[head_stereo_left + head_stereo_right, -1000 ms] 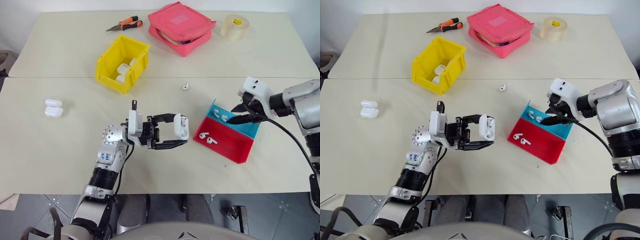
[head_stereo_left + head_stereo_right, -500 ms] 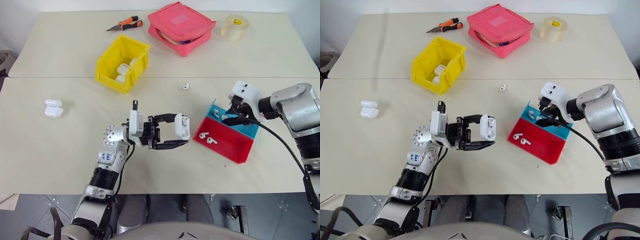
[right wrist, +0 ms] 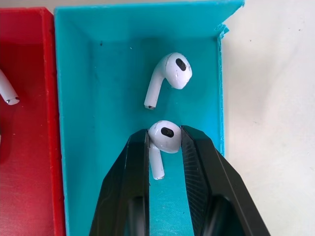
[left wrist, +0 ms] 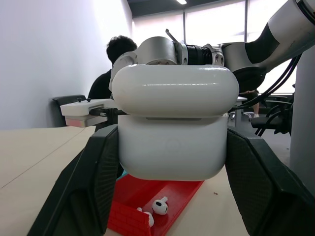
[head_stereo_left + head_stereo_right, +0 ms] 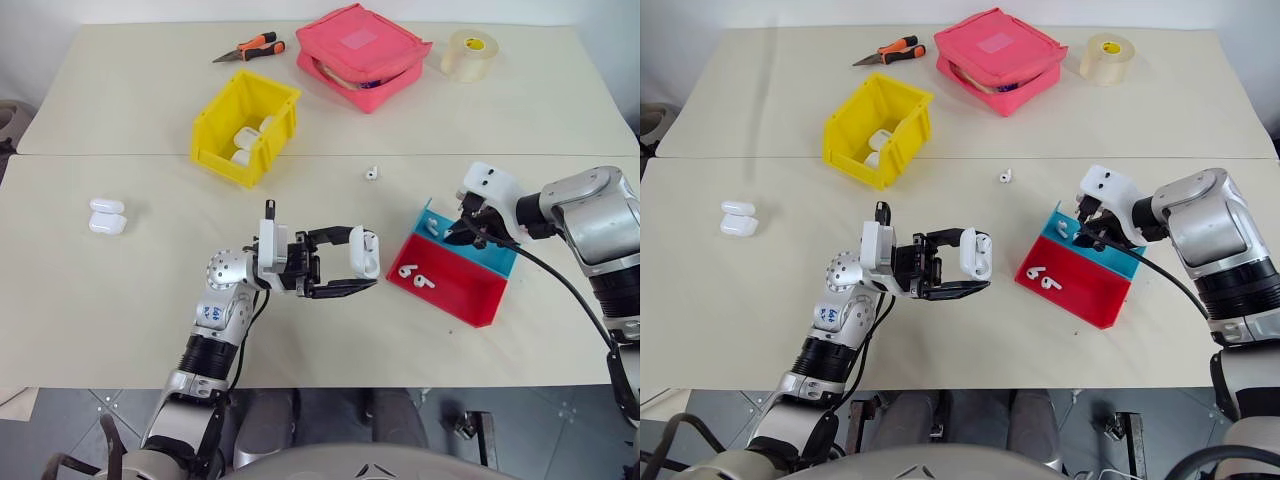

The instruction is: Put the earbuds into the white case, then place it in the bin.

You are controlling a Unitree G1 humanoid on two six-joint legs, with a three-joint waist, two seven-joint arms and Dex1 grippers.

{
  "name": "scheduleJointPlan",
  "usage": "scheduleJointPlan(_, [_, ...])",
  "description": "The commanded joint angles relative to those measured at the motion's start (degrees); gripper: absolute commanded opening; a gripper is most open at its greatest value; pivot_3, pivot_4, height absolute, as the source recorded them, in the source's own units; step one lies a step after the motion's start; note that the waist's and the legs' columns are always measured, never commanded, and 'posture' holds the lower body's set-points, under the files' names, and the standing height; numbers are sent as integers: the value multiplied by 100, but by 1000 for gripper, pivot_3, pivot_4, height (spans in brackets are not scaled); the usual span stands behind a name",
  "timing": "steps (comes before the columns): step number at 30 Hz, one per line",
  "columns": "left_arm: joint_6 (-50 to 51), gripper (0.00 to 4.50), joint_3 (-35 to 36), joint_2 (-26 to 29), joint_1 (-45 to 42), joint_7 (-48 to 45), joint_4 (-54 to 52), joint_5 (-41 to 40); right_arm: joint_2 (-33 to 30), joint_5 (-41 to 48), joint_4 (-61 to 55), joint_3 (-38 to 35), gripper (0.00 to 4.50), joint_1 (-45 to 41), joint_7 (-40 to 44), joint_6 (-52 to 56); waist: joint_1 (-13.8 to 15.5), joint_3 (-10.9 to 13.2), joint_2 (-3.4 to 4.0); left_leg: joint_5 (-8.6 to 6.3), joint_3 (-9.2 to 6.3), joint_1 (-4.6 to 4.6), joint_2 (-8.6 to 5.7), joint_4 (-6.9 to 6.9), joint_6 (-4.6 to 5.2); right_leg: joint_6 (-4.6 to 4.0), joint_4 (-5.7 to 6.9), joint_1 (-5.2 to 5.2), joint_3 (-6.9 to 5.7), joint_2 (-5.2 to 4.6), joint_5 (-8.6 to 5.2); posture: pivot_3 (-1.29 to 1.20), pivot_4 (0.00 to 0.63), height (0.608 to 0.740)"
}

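Earbud (image 3: 165, 137) pinched by right claw (image 3: 165, 147) in blue tray (image 3: 98, 59); left claw (image 4: 167, 162) clamps white case (image 4: 172, 130). Loading and bin (image 5: 245, 125) drop still left.

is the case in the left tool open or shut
Open. In the left wrist view the white case, clamped by the left tool, shows its lid raised off the body with a gap along the seam.

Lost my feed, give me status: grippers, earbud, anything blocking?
Left gripper shut on open case, held above table. Right gripper shut on an earbud in blue tray. Second earbud beside it, not in the way.
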Motion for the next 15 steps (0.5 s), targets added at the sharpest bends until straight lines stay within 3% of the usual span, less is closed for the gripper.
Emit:
scheduleJointPlan(1, [-13,2796,26,-5,-49,0,-245,-83,-109,-14,-51,-15,559,77,-11,0,0,0,0,0,0,0,0,0,0,0,0,0,0,0,0,0,150,740])
scheduleJointPlan(6, [24,2796,4,-9,-78,-36,-237,-97,-225,274,-494,-510,559,210,-99,84,10,0,0,0,0,0,-1,0,0,0,0,0,0,0,0,0,150,740])
scheduleJointPlan(10, [127,2796,-12,-52,-208,-51,-191,-124,-87,945,-1126,-1741,559,619,-449,114,21,0,0,0,-3,-7,0,0,0,0,0,-4,-2,0,0,0,150,740])
scheduleJointPlan(13, [230,2796,16,-31,-284,-104,-164,-176,261,1598,-1605,-2584,559,1063,-556,-292,15,1,-1,0,-2,-6,0,0,0,0,-1,-3,-2,1,0,0,150,740])
scheduleJointPlan(15, [376,2796,11,-58,-401,-97,-104,-201,1087,2655,-2346,-3600,559,1584,-759,-369,25,1,-2,0,-4,-5,1,-2,0,1,-1,-2,-5,2,0,0,150,740])
